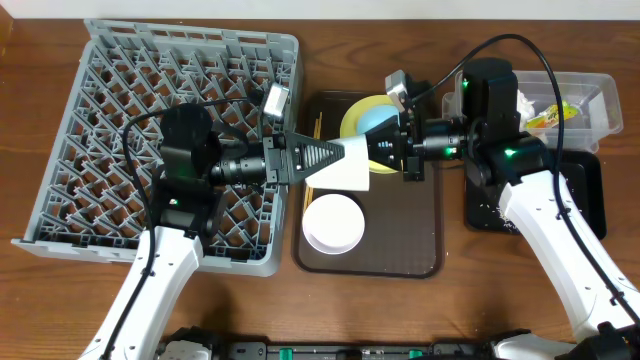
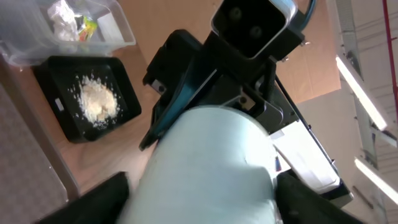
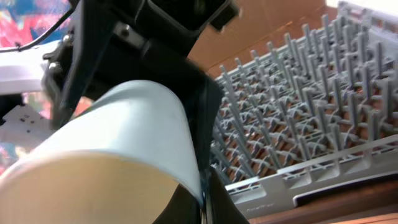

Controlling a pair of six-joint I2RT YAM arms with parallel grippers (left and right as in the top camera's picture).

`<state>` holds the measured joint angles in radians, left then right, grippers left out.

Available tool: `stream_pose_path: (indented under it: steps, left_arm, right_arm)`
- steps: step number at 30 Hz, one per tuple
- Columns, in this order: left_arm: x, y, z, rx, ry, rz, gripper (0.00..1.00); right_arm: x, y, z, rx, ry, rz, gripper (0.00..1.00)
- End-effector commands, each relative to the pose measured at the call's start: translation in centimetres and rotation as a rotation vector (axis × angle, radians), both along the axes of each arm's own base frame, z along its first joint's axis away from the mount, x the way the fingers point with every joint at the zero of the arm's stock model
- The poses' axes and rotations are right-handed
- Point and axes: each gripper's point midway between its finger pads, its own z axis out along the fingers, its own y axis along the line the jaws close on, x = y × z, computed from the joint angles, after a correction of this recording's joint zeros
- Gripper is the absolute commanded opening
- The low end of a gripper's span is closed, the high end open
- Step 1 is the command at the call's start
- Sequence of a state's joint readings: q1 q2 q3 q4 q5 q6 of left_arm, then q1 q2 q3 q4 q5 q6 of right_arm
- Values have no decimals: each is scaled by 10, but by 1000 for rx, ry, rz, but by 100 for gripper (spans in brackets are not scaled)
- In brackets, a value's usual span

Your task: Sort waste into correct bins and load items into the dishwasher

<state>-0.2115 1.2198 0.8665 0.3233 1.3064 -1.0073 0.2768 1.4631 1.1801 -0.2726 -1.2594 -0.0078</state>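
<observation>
Item 1, small whitish cup [image 1: 345, 170] [image 2: 211, 168] [image 3: 118, 143]: held on its side in the air above the upper left part of the flat brown serving tray [image 1: 400, 250], mouth toward the right gripper [image 1: 378, 150], which is pinched closed on the cup's rim wall. The left gripper [image 1: 335, 156] has 1 finger on each side of the cup's closed end; whether they press it cannot be told. On the same brown tray: round yellow plate [image 1: 352, 118] at the far end with a light blue bowl [image 1: 378, 118] on it, thin wooden chopsticks [image 1: 313, 128] just beside the plate, and a white bowl [image 1: 333, 222] nearer the front. To the left: large square grey plastic dish rack [image 1: 100, 100] [image 3: 298, 112], its upright pegs bare. To the right: clear deep rectangular plastic tub [image 1: 600, 100] holding 1 crumpled white tissue [image 2: 62, 15] and 1 yellow-green-orange snack wrapper [image 2: 87, 26]; touching it at the front, a shallow black rectangular tray [image 1: 585, 200] bearing a heap of white rice-like crumbs [image 2: 96, 102].
</observation>
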Motion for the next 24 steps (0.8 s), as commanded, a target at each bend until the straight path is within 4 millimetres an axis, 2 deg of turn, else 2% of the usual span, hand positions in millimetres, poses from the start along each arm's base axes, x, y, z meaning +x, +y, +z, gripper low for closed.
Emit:
stream_pose_path:
  steps: [1, 6, 16, 24]
  left_arm:
    - [-15, -4, 7, -12, 5, -85, 78]
    - [-16, -4, 7, -12, 6, -89, 79]
    - [-15, -4, 7, -12, 3, -82, 79]
    - [-8, -3, 6, -4, -44, -43, 84]
  right_arm:
    - [21, -9, 0, -27, -17, -102, 1]
    - [23, -8, 4, -16, -25, -106, 1]
    - [19, -8, -2, -31, 20, -101, 1]
    - [15, -8, -6, -37, 54, -93, 1]
